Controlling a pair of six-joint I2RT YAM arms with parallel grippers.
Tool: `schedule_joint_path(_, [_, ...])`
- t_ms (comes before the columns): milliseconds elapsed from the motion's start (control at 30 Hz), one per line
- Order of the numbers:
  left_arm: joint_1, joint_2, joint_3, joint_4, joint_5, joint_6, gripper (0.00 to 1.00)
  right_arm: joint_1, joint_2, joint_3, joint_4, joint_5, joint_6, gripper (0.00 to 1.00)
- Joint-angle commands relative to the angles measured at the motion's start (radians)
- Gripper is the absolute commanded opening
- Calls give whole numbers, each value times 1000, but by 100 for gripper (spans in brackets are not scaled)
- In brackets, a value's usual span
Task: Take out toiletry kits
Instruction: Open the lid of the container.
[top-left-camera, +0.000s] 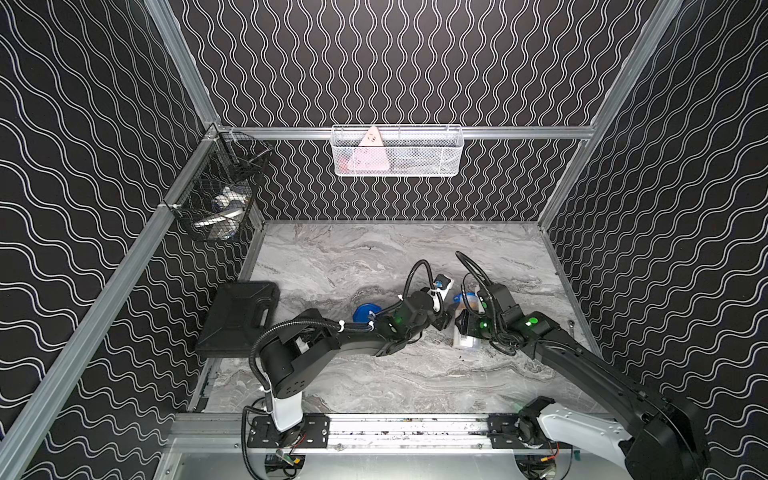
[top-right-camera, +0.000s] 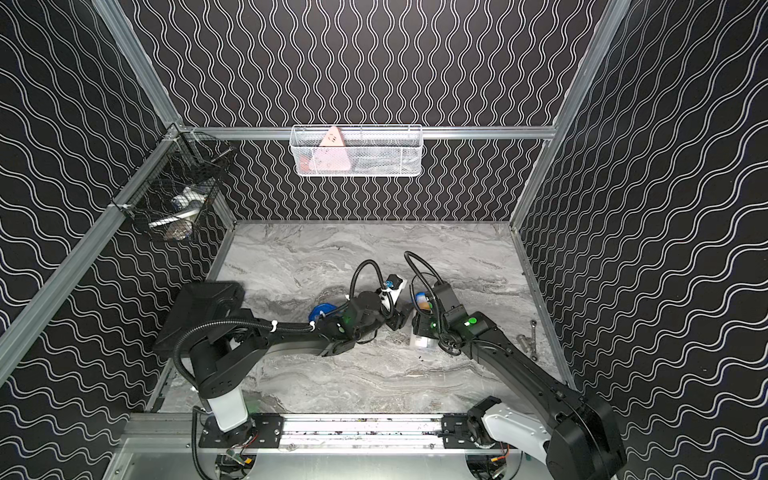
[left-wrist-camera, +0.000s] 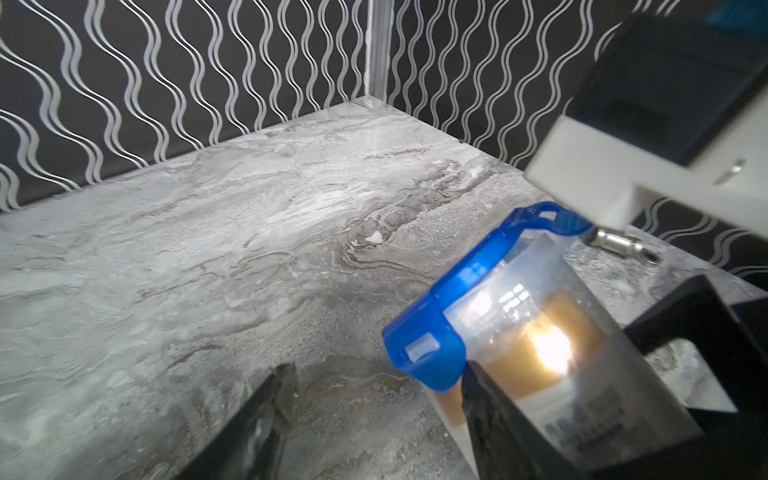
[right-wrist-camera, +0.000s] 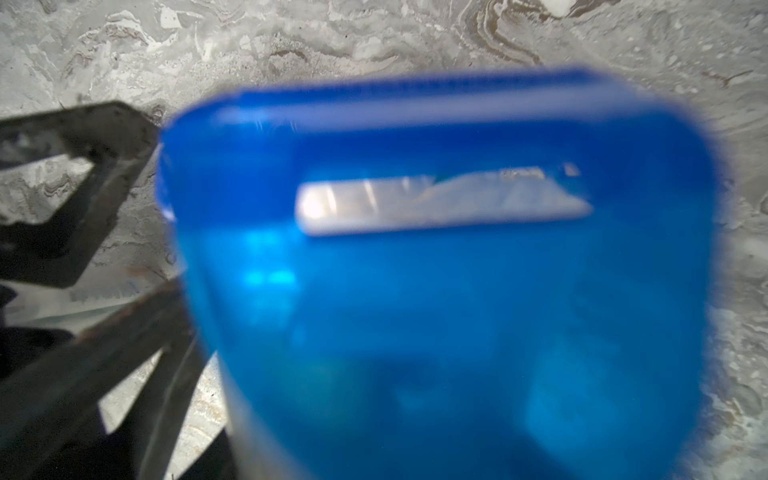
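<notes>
A toiletry kit (top-left-camera: 466, 305), a clear cup with a blue lobed lid (left-wrist-camera: 436, 316) and an amber bottle inside, hangs tilted over the marble table's middle. My right gripper (top-left-camera: 465, 328) is shut on its body; the lid (right-wrist-camera: 436, 270) fills the right wrist view and hides the fingers. My left gripper (left-wrist-camera: 376, 374) stands open just left of the cup with bare table between its fingers. One finger (left-wrist-camera: 490, 415) rests against the cup under the lid. A second blue lobed lid (top-left-camera: 365, 311) shows behind my left forearm in both top views; what is under it is hidden.
A closed black hard case (top-left-camera: 239, 316) lies at the table's left edge. A black wire basket (top-left-camera: 220, 191) hangs on the left wall and a white one (top-left-camera: 397, 151) on the back wall. A small metal tool (top-right-camera: 530, 336) lies near the right wall.
</notes>
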Motion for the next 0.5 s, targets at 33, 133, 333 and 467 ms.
schedule_joint_path(33, [1,27,48,-37,-403,46,58,13,-22,8,6,-94,-27,40])
schedule_joint_path(133, [7,52,75,-67,-502,79,52,13,-30,0,0,-77,-22,40])
schedule_joint_path(333, [32,70,87,-141,-609,47,52,12,-34,0,-24,-30,-3,40])
schedule_joint_path(467, [39,36,33,-95,-576,23,56,10,-36,-3,-31,-18,5,40])
